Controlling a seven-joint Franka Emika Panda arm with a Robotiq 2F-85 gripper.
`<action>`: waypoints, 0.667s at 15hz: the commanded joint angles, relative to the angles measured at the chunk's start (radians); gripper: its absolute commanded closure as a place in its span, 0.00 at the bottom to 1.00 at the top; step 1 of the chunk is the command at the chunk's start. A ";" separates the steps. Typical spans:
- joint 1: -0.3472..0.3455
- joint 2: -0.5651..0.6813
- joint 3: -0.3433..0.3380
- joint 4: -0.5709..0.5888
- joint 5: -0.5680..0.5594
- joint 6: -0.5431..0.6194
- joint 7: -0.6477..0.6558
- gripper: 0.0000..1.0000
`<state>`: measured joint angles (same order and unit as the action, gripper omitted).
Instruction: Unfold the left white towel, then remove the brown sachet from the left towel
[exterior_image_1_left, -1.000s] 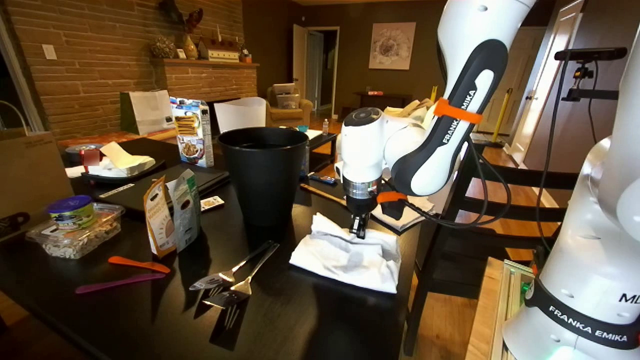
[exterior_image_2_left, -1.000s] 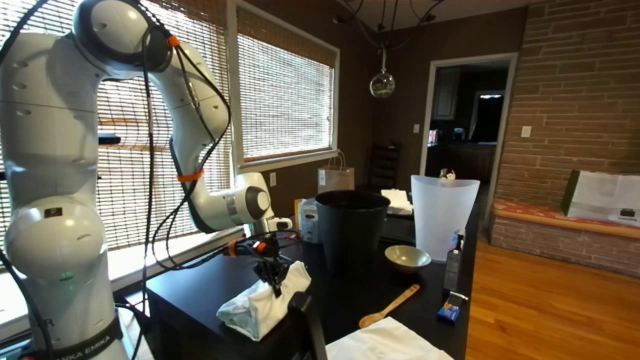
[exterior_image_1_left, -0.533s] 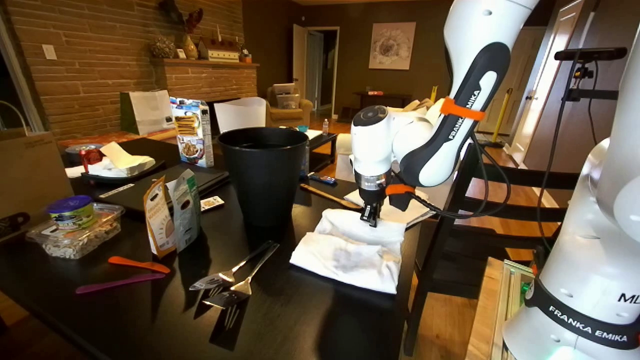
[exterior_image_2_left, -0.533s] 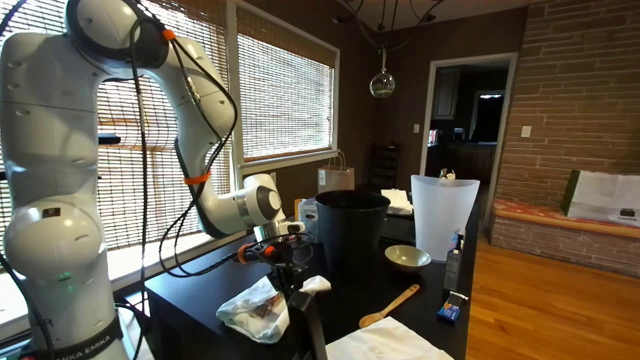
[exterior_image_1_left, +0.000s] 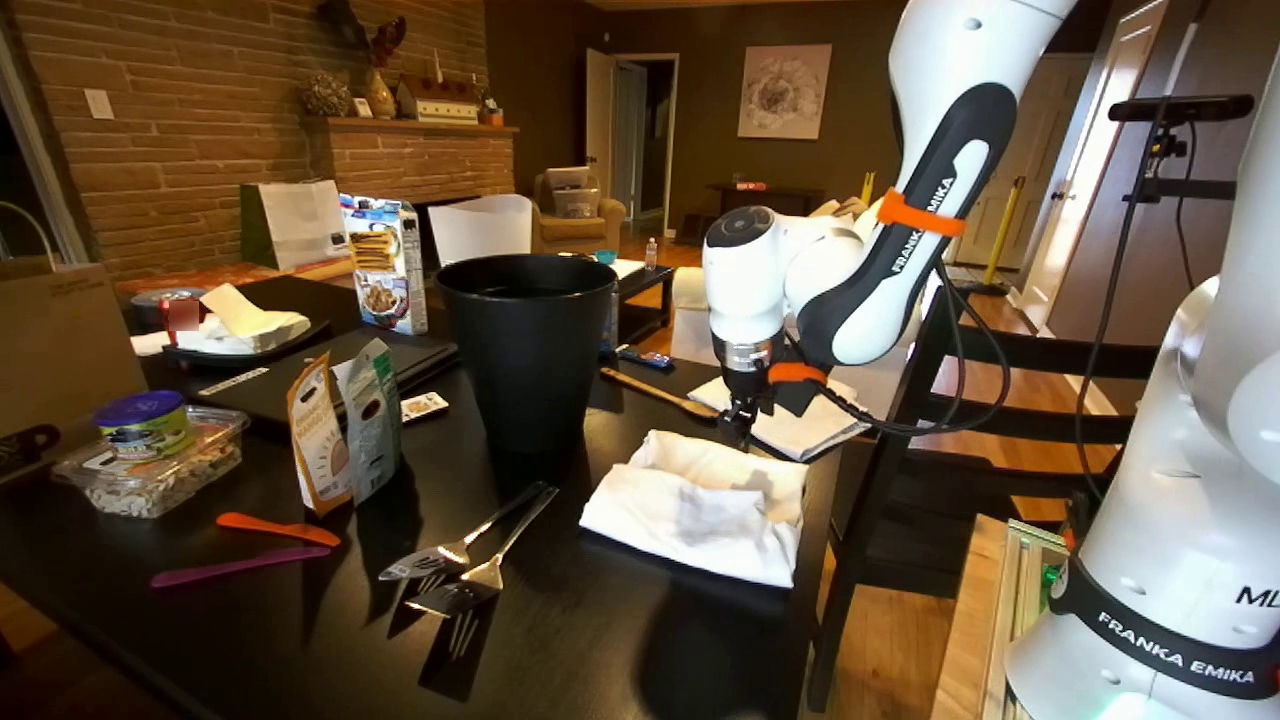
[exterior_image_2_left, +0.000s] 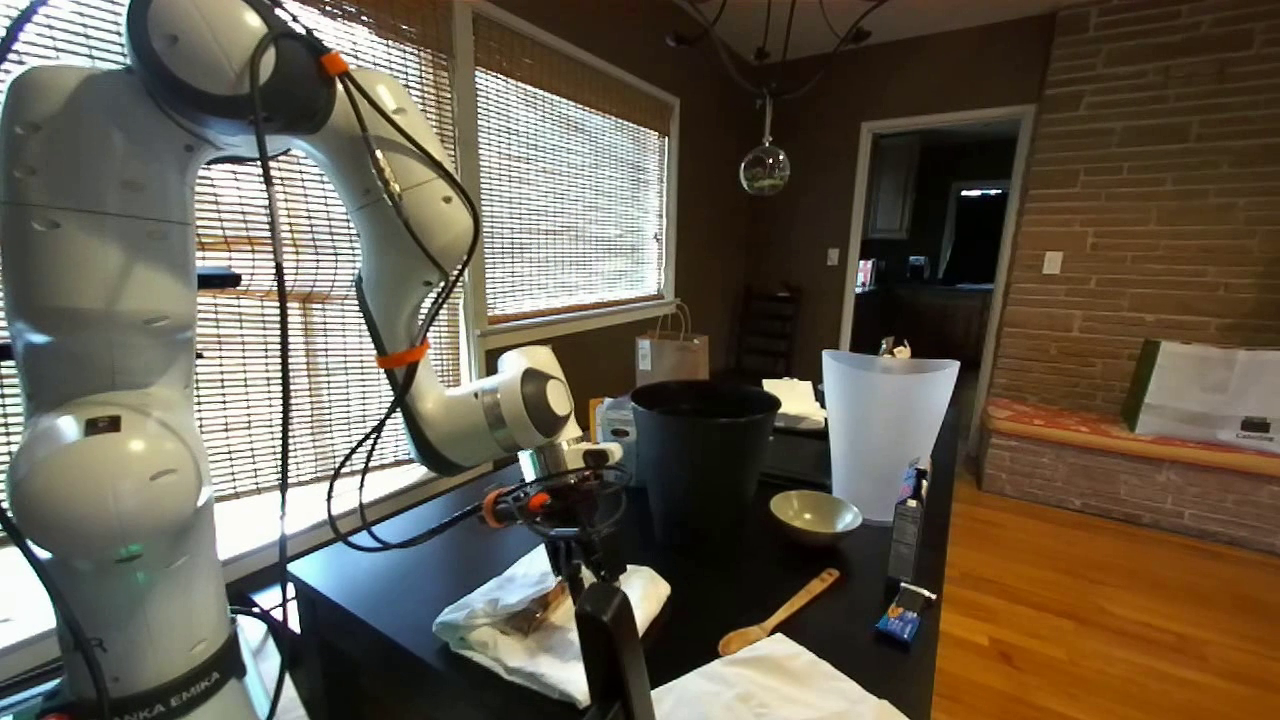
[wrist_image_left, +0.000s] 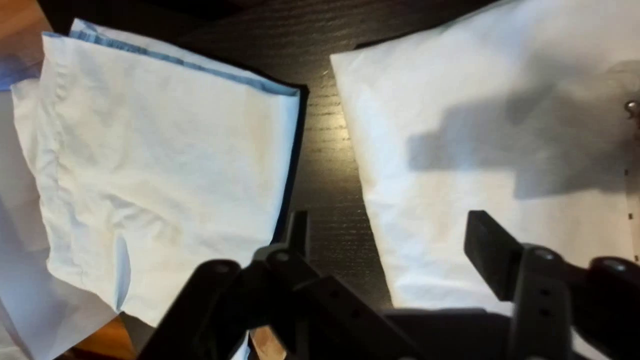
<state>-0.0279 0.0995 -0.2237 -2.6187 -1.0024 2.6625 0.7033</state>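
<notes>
Dark wooden table as work surface. White cloth towel spread open on it, presumably to expose what it wraps. Black two-fingered gripper over towel's edge, jaws wide apart, holding nothing: unfolding seems done, cloth needs no grip. Small shiny brown sachet rests uncovered on towel, likely next pick.

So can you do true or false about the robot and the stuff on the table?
1. The pincer is open. True.
2. The wooden spoon is standing upright. False: the wooden spoon lies flat on the table.
3. A brown sachet lies on a white towel. True.
4. The greyish bowl is upside down. False: the greyish bowl sits right way up.
5. The orange utensil lies beside the purple utensil. True.
</notes>
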 joint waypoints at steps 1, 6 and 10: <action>-0.020 0.029 0.018 -0.019 0.213 0.051 -0.132 0.00; -0.120 0.057 0.143 -0.041 0.625 0.107 -0.434 0.00; -0.127 0.056 0.207 -0.003 0.940 0.042 -0.668 0.00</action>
<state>-0.1569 0.1573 -0.0408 -2.6442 -0.2462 2.7379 0.1848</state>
